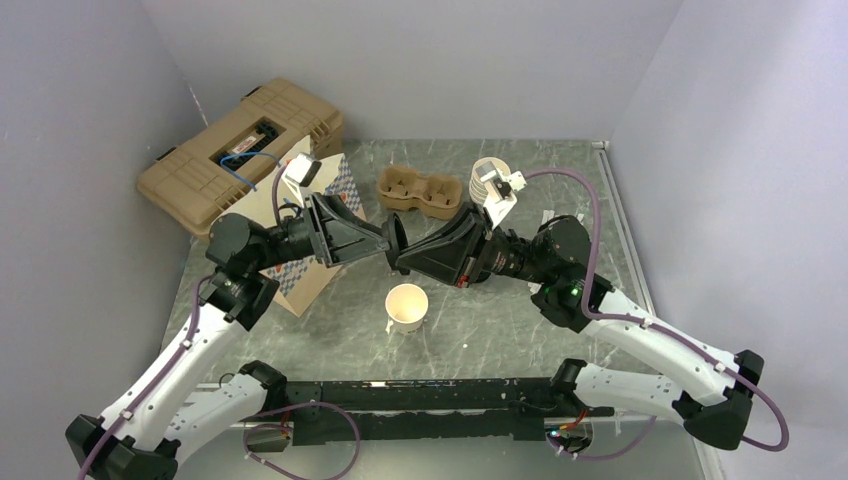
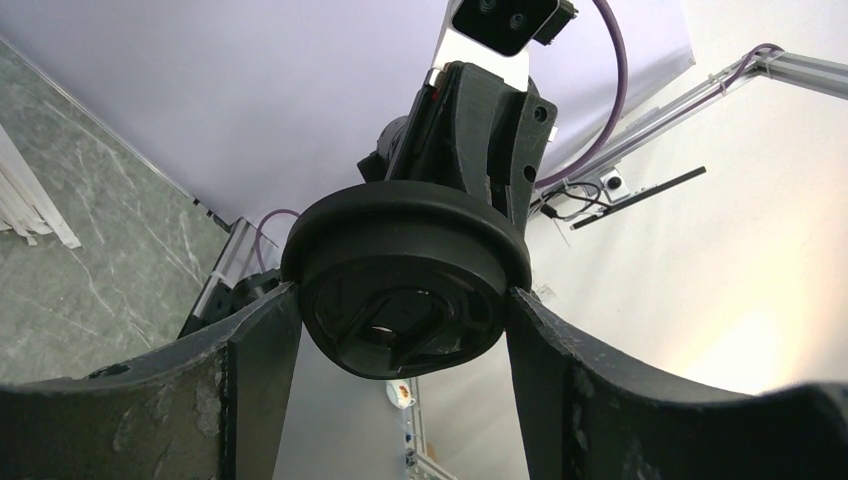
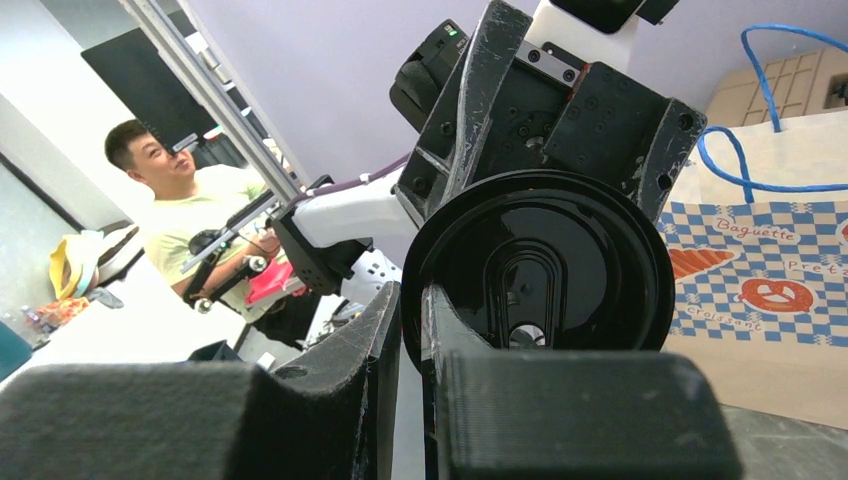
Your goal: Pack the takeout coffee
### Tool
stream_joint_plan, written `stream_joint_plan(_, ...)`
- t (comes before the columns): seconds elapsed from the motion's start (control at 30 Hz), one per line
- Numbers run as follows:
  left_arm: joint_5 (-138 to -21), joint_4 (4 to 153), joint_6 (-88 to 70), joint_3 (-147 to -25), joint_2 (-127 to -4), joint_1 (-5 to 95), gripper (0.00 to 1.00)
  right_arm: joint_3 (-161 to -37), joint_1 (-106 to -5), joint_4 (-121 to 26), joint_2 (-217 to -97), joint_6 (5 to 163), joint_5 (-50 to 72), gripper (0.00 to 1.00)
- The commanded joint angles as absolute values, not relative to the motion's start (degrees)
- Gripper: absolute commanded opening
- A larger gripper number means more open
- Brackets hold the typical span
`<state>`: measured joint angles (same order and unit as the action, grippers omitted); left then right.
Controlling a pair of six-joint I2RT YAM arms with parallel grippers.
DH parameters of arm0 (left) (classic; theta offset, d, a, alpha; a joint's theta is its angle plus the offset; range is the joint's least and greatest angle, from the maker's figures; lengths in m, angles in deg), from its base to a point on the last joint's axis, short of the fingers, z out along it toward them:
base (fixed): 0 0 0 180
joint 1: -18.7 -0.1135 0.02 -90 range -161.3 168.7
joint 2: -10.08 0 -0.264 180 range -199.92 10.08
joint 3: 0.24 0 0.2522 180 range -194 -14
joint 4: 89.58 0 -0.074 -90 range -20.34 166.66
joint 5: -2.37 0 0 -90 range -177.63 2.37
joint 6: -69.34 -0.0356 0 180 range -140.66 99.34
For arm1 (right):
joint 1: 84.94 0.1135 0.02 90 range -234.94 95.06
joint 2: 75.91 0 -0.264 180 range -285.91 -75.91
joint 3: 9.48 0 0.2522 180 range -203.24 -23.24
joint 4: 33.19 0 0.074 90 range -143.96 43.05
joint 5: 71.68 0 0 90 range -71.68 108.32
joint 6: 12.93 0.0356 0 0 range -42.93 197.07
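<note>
No lidded cup shows. A pale paper cup (image 1: 406, 305) stands open and lidless on the table in front of both grippers. A round black lid (image 1: 397, 243) hangs in the air above and behind it, held on edge between the two grippers. My left gripper (image 1: 386, 238) spans the lid (image 2: 405, 250) across its width, with both fingers (image 2: 250, 380) against its rim; the gripper (image 2: 403, 297) is shut on it. My right gripper (image 1: 404, 256) pinches the rim of the lid (image 3: 560, 250) from the other side, its jaws (image 3: 412, 300) almost together.
A blue-checkered paper bag (image 1: 322, 215) with blue handles stands at the left behind my left arm, also in the right wrist view (image 3: 770, 290). A brown cardboard cup carrier (image 1: 425, 190) lies behind it, with a cup stack (image 1: 488, 178) and a tan toolbox (image 1: 240, 150).
</note>
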<state>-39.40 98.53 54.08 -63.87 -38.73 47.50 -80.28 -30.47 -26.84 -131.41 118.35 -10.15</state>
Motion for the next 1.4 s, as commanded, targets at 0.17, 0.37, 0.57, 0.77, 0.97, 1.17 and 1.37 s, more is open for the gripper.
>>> stream_joint_plan(0.17, -37.58, 102.74, 55.07, -64.32, -39.13, 47.61, 0.59, -81.63, -30.36, -27.37, -130.24, 116.03, -7.98, 0.1)
stream_joint_plan(0.37, -37.62, 99.31, 52.98, -64.67, -38.99, 47.62, 0.56, -81.79, -30.32, -31.29, -128.01, 114.03, -5.41, 0.57)
stream_joint_plan(0.57, -37.28, 90.68, 46.78, -66.35, -39.22, 47.56, 0.53, -82.97, -30.36, -42.28, -121.83, 108.76, 0.96, 0.68)
stream_joint_plan(0.77, -39.37, 61.94, 29.74, -76.57, -41.22, 47.62, 0.52, -84.43, -30.36, -57.75, -116.47, 103.32, 9.63, 0.68)
stream_joint_plan(0.97, -45.52, 37.1, 16.91, -86.85, -45.69, 47.85, 0.51, -81.72, -30.36, -65.83, -111.68, 101.79, 15.85, 0.67)
stream_joint_plan(1.17, -55.24, 24.19, 12.3, -92.46, -50.34, 51.73, 0.48, -81.12, -30.36, -76.39, -111.86, 101.59, 23.89, 0.66)
stream_joint_plan(1.37, -69.46, 17.76, 12.06, -96.01, -55.75, 62.1, 0.45, -78.31, -30.36, -81.08, -112.65, 102.99, 27.88, 0.66)
